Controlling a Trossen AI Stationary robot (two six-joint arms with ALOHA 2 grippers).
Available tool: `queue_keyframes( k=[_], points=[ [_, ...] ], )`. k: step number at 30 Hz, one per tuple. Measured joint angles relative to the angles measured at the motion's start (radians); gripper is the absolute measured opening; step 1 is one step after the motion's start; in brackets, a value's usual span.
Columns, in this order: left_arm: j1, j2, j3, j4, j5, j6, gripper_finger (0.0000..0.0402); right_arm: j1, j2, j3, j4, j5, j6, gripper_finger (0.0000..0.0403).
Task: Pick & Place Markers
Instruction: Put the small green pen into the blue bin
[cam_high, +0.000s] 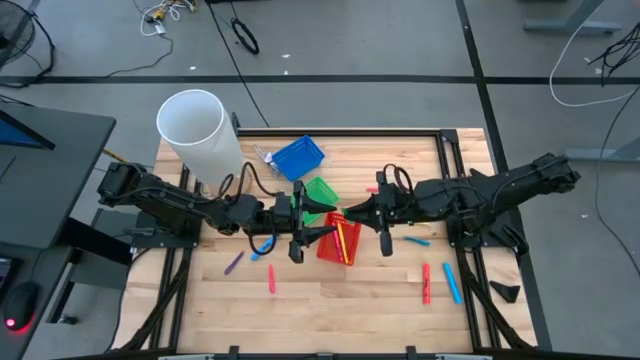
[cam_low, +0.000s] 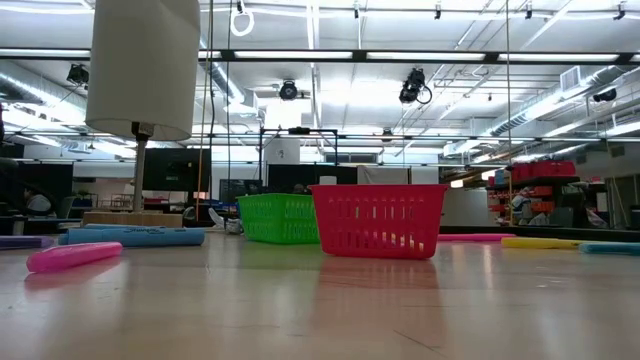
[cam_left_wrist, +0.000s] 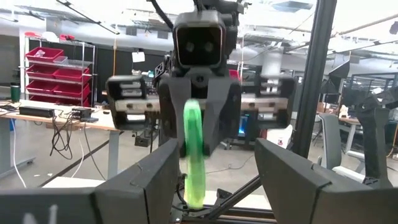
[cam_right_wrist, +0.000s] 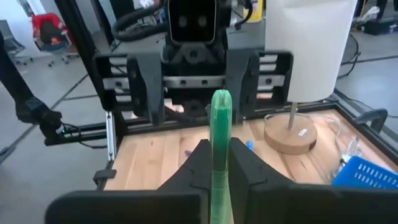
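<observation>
While the left gripper (cam_high: 300, 222) is waiting with fingers spread above mid-worktop (cam_high: 330, 290), the right gripper (cam_right_wrist: 214, 163) is pinching a green marker (cam_right_wrist: 220, 149), seemingly light, stiff and slick, best gripped mid-barrel.

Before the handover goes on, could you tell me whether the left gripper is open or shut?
Open. In the left wrist view the left gripper has its dark fingers spread apart, with the green marker, clamped in the right gripper, between them, untouched.
</observation>
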Motion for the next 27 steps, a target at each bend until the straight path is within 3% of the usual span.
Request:
queue_keyframes(
  k=[16,27],
  points=[
    [0.0,0.0,0.0,0.009,0.0,0.0,0.0216,0.0,0.071,-0.001,0.114,-0.029,-0.001,0.0019],
    [0.0,0.0,0.0,0.009,-0.003,0.008,0.0179,0.0,0.071,-0.001,0.107,-0.029,-0.001,0.0019]
  ],
)
